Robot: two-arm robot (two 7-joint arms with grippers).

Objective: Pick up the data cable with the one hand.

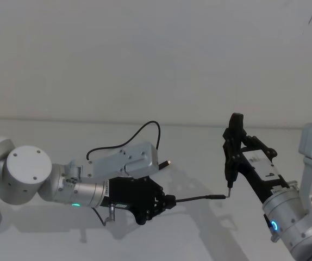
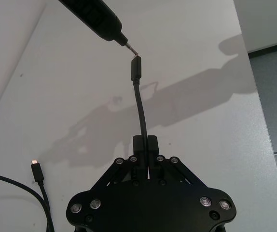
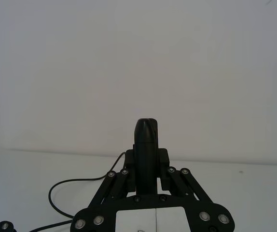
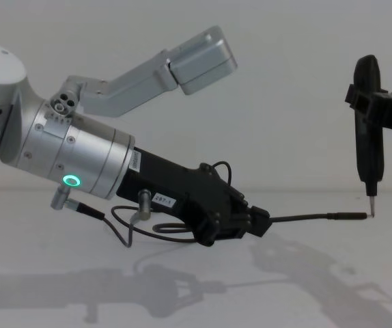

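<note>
Above the table point(image 1: 199, 157) | left tool point(image 1: 168, 202) clamped on data cable point(image 1: 199, 198) | right tool point(image 1: 233, 142) gripping black pen-like probe point(image 4: 369, 130)

A plain white table point(image 1: 63, 239) meets a white wall at its far edge. Toward the far middle, the data cable point(image 1: 145, 128) loops in a black arc, and its silver-tipped plug point(image 1: 166, 162) lies just right of that loop.
</note>
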